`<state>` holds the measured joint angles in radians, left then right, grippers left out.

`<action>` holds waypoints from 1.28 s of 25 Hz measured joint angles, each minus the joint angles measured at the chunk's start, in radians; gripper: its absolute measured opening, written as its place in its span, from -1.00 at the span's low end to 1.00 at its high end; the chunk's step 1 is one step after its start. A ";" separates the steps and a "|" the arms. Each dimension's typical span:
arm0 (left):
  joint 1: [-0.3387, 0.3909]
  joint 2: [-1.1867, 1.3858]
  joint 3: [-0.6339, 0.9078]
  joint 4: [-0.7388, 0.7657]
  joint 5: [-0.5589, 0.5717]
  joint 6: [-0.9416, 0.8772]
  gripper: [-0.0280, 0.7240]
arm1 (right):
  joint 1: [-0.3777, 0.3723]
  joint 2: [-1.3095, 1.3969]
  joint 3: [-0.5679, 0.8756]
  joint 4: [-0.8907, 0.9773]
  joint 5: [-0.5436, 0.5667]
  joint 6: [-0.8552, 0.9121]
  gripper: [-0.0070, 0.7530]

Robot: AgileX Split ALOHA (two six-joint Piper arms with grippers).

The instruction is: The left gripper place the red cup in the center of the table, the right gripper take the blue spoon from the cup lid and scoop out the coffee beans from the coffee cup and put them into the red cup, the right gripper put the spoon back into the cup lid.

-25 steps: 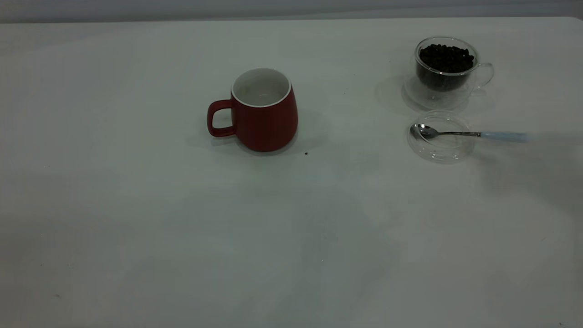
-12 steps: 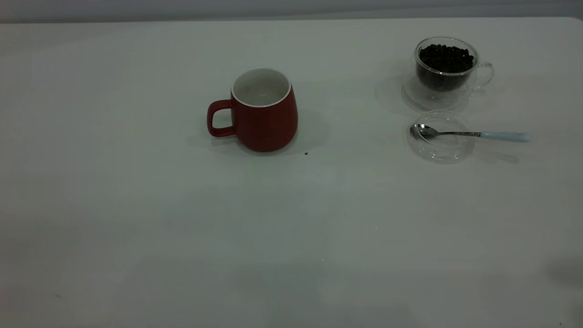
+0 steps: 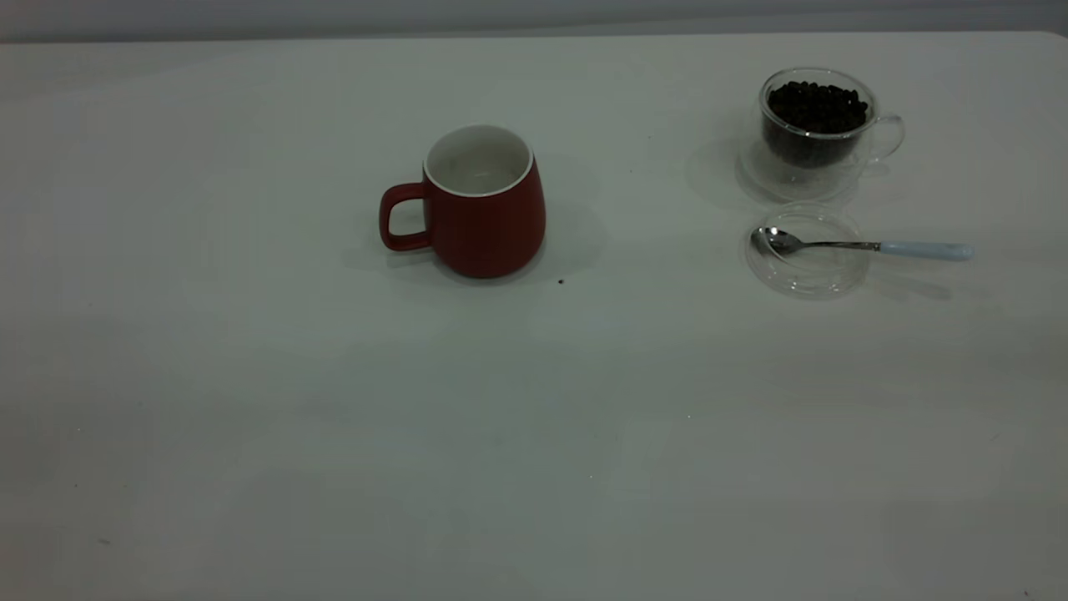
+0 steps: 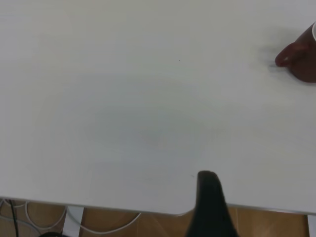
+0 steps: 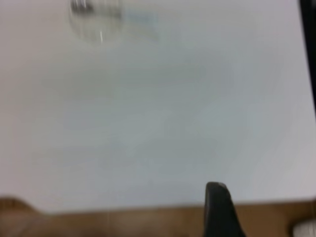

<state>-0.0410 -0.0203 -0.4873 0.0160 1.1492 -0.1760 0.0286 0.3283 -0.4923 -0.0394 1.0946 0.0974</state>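
Right arm's shadow gone from beside the blue spoon, both arms at the table edge, jaws' state indiscernible.

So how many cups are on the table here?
2. The red cup stands near the table's middle. The glass coffee cup, full of beans, stands at the far right, just behind the lid holding the spoon.

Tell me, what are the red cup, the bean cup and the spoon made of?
The red cup looks like glazed ceramic: shiny red outside, white inside. The coffee cup seems to be clear glass, since the dark beans show through its wall. The blue spoon has a shiny metal bowl and neck; its pale blue handle may be plastic or ceramic.
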 joint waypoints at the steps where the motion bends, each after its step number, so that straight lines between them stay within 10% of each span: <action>1: 0.000 0.000 0.000 0.000 0.000 0.000 0.64 | 0.000 -0.017 0.001 -0.001 -0.007 0.000 0.32; 32: 0.000 0.000 0.000 0.000 0.000 0.002 0.64 | -0.009 -0.345 0.024 -0.012 0.035 0.000 0.32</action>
<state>-0.0410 -0.0203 -0.4873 0.0160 1.1492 -0.1739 0.0197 -0.0163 -0.4687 -0.0512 1.1292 0.0974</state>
